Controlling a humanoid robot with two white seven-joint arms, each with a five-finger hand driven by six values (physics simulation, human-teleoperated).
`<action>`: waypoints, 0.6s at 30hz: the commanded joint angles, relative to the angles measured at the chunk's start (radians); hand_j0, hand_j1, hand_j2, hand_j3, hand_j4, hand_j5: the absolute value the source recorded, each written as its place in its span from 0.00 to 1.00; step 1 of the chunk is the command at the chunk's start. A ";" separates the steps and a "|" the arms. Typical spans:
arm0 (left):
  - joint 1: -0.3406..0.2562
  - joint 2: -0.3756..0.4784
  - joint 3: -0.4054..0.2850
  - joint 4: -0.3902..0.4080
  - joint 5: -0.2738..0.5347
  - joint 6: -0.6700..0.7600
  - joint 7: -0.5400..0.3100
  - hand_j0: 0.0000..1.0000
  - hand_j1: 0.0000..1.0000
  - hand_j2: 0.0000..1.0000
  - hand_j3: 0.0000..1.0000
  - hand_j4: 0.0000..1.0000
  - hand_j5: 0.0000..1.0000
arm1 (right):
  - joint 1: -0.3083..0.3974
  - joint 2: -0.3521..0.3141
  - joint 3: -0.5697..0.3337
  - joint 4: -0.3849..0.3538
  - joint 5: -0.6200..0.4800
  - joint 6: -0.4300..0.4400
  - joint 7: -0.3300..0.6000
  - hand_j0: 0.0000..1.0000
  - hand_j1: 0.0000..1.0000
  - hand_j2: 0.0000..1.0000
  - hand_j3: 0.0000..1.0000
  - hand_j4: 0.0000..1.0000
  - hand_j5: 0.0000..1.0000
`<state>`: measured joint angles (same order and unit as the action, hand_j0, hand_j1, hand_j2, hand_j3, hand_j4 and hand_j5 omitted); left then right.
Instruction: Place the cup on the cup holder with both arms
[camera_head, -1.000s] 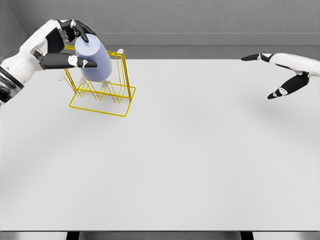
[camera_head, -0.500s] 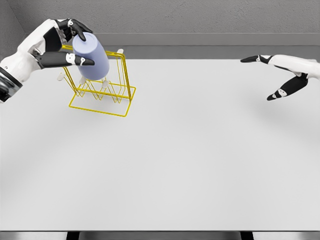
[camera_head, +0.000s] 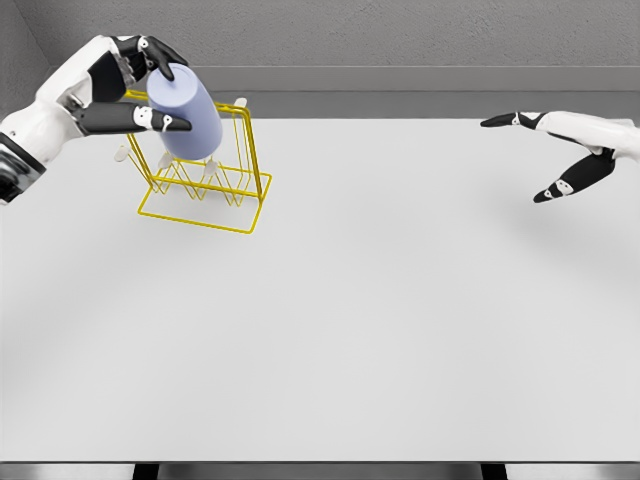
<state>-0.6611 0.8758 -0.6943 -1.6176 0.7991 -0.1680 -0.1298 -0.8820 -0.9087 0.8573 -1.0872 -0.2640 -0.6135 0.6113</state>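
Upper left: left hand (camera_head: 125, 85) clamped on lilac cup (camera_head: 185, 112), tilted over yellow wire cup holder (camera_head: 205, 170) on white table (camera_head: 380, 320), holder pegs partly hidden, right hand (camera_head: 560, 150) fingers spread, far right.

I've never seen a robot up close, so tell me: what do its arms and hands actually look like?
Both arms are smooth glossy white shells, with a dark band showing on the left forearm. Each ends in a five-finger hand: the left hand and right hand have white backs, slim black finger segments and small white patches at the knuckles. No cables, sleeves or lettering are visible.
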 joint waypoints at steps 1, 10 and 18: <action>0.000 -0.005 0.001 -0.002 0.003 -0.001 0.001 0.26 0.26 0.26 0.26 0.26 0.26 | 0.000 -0.001 -0.001 0.000 -0.008 0.003 0.000 1.00 1.00 1.00 1.00 1.00 1.00; 0.000 -0.021 -0.002 0.001 -0.003 -0.001 0.003 0.26 0.26 0.26 0.26 0.26 0.26 | 0.000 -0.001 -0.001 0.000 -0.008 0.003 0.000 1.00 1.00 1.00 1.00 1.00 1.00; 0.005 -0.028 -0.010 0.001 -0.020 -0.001 0.003 0.26 0.26 0.26 0.26 0.26 0.26 | 0.000 -0.001 -0.001 0.000 -0.008 0.003 0.000 1.00 1.00 1.00 1.00 1.00 1.00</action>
<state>-0.6550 0.8472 -0.7033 -1.6164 0.7813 -0.1692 -0.1287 -0.8820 -0.9096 0.8573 -1.0872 -0.2640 -0.6136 0.6113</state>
